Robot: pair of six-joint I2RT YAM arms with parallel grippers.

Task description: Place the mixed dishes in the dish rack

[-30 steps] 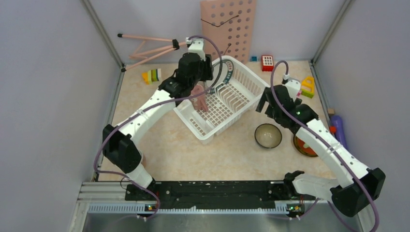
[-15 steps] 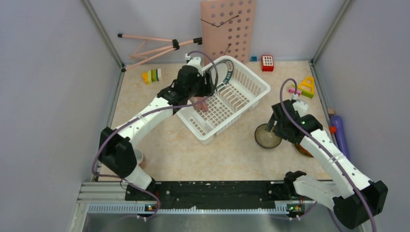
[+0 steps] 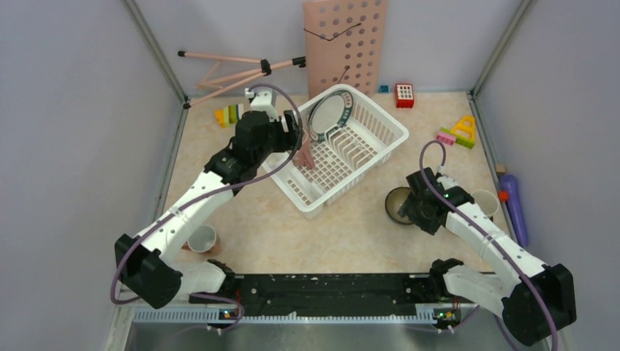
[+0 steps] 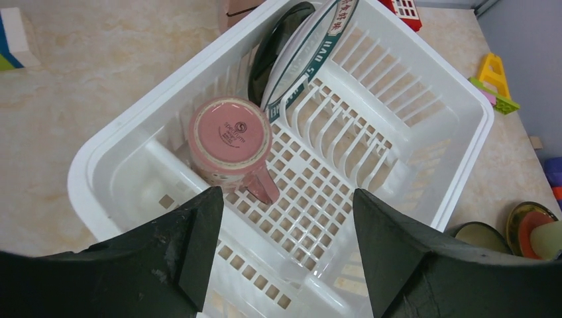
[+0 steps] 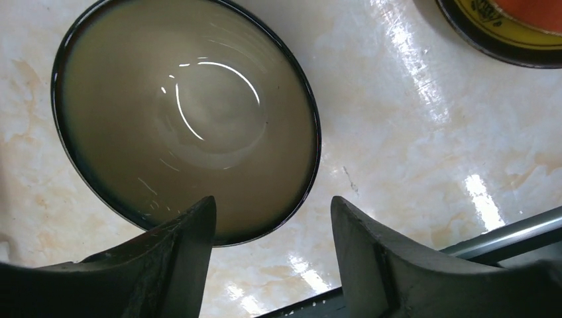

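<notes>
Jaws of the left gripper [image 4: 286, 205] stand wide apart with nothing between them, above one end of the dish rack [image 4: 457, 99]. Just below, a pink cup [image 4: 230, 139] sits upside down on the grid floor (base toward the camera), and the teal-rimmed plate [image 4: 311, 46] stands on edge in the dividers behind it. The right gripper [image 5: 273, 209] is parted too and holds nothing. Its fingers straddle the rim of the bowl [image 5: 185, 112] on the table; whether they touch it I cannot tell. A yellow small plate [image 5: 477, 20] lies near the bowl. A second pink cup [image 3: 202, 238] stands on the table beside the left arm.
</notes>
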